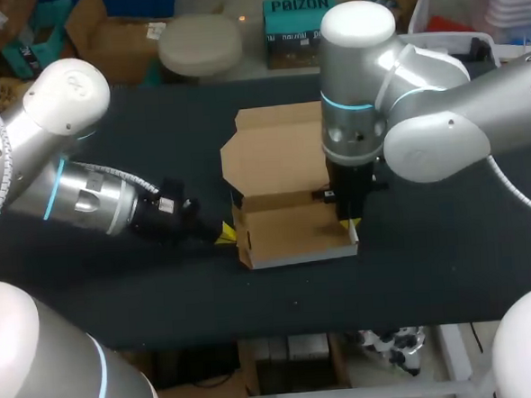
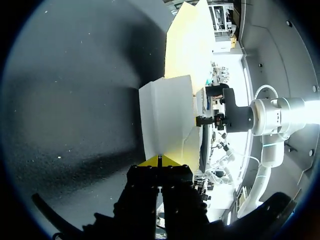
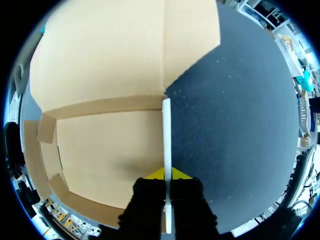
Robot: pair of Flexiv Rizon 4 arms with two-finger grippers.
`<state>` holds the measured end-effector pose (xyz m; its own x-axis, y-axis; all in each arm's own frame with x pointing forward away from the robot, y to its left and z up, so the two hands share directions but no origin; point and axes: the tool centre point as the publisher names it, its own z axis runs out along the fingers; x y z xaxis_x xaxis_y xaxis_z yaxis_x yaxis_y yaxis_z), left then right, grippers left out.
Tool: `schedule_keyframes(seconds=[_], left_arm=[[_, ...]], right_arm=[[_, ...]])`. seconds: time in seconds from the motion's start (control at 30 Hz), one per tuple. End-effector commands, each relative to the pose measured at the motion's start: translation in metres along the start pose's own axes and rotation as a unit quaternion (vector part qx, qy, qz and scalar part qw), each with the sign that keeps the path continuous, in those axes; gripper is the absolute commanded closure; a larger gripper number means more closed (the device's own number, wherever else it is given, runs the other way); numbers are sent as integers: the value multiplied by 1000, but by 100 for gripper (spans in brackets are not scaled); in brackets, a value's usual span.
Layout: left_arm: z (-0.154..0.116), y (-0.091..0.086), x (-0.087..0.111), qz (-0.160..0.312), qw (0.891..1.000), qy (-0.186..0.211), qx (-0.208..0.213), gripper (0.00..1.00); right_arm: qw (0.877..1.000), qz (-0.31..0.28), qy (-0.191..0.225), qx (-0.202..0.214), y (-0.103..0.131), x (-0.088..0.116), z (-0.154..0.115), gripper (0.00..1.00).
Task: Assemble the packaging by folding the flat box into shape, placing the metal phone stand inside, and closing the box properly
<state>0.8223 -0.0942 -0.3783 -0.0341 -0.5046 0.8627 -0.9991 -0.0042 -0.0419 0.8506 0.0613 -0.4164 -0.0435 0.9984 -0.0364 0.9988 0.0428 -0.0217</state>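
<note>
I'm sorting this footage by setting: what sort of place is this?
Probably a robotics lab bench: a left arm and a right arm handle a half-folded cardboard box on a black table.

Box [image 1: 282, 175]: matt cardboard, raw brown inside, smooth white outside. Table [image 1: 448, 242]: dark matt top, finely speckled. Left arm [image 1: 75, 188], right arm [image 1: 442, 143]: glossy white caps, satin silver metal-look links.

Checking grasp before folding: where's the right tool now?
Head view, middle: right tool clamped on the right wall of the box, near its front corner, opposite the left tool.
</note>
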Motion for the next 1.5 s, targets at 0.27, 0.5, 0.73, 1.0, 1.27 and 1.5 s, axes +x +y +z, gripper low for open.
schedule_keyframes(seconds=[0.27, 0.5, 0.73, 1.0, 1.27, 1.5], left_arm=[[4, -2, -3, -4, 1000, 10, 5, 77], [6, -2, -4, -8, 1000, 18, 10, 71], [7, -1, -3, -11, 999, 37, 13, 69], [11, -2, 2, -16, 998, 50, 19, 67], [17, -3, 7, -17, 998, 55, 21, 63], [21, -4, 14, -15, 999, 32, 25, 60]], right_arm=[[1000, 0, -2, 2, 1, 1, -1, 100], [1000, 0, -2, 2, 1, 1, -1, 100], [1000, 0, -2, 2, 1, 1, -1, 100], [1000, 0, -2, 2, 1, 1, -1, 100], [1000, 0, -2, 2, 1, 1, -1, 100], [1000, 0, -2, 2, 1, 1, -1, 100]])
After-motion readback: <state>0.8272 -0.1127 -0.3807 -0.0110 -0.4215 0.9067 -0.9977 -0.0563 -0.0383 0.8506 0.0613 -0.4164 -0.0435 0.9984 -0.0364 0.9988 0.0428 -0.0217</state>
